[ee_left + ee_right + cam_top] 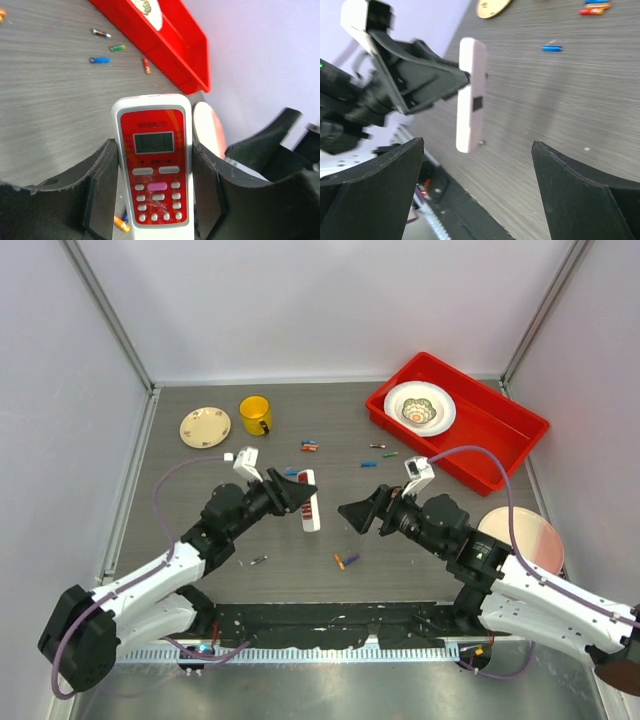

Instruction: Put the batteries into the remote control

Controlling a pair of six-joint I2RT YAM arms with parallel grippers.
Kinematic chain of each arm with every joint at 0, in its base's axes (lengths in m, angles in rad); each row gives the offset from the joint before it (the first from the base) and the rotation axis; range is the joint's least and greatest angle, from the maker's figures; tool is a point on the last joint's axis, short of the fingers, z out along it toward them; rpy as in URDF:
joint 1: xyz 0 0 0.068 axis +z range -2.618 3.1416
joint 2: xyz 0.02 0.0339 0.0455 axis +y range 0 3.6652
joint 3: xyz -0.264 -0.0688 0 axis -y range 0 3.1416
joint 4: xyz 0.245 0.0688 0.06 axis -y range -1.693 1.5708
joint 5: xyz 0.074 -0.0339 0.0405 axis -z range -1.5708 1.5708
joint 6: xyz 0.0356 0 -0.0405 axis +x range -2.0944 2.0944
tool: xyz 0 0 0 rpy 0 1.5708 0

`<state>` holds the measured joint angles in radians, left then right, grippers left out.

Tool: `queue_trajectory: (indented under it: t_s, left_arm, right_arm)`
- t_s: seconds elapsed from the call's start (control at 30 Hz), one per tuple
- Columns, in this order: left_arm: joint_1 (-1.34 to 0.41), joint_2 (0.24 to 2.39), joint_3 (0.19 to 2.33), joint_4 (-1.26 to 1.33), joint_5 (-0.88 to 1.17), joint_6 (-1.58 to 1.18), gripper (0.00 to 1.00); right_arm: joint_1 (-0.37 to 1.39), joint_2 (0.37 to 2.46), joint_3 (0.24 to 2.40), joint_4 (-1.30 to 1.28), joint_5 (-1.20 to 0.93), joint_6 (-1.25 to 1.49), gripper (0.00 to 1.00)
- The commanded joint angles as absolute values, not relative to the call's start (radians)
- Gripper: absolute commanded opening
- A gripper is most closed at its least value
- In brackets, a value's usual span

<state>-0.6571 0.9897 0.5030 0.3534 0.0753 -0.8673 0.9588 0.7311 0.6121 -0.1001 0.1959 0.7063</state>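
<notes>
Between the fingers of the left pincer (299, 494) the remote control (312, 515) sits pinched by its long edges, clear of the tabletop (320, 410); a push from the spread, empty right pincer (352, 515) facing it could twist it loose; batteries (345, 561) lie below both; its battery bay is hard to make out.

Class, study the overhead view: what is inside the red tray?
One white dish with a patterned centre sits in the red tray, toward its left end; the remaining floor is bare. Anything beneath the dish is covered and cannot be seen.
</notes>
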Motion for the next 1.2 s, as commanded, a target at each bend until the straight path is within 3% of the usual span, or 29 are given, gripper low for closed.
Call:
queue_trajectory:
  t_s: [0.0, 0.17, 0.4, 1.17]
  left_arm:
    - [-0.598, 0.936, 0.361, 0.895, 0.224, -1.046, 0.0]
    - [-0.581, 0.972, 0.307, 1.11, 0.305, -1.141, 0.0]
    - [-0.575, 1.061, 0.328, 1.285, 0.394, -1.233, 0.0]
    - [-0.575, 1.131, 0.347, 1.341, 0.42, -1.27, 0.0]
  right_arm:
    - [0.835, 0.73, 0.542, 0.245, -0.142, 0.847, 0.94]
    - [0.77, 0.807, 0.476, 0.448, -0.342, 0.939, 0.94]
    - [0.769, 0.903, 0.462, 0.604, -0.429, 0.968, 0.95]
    - [0.77, 1.069, 0.517, 0.747, -0.538, 1.003, 0.95]
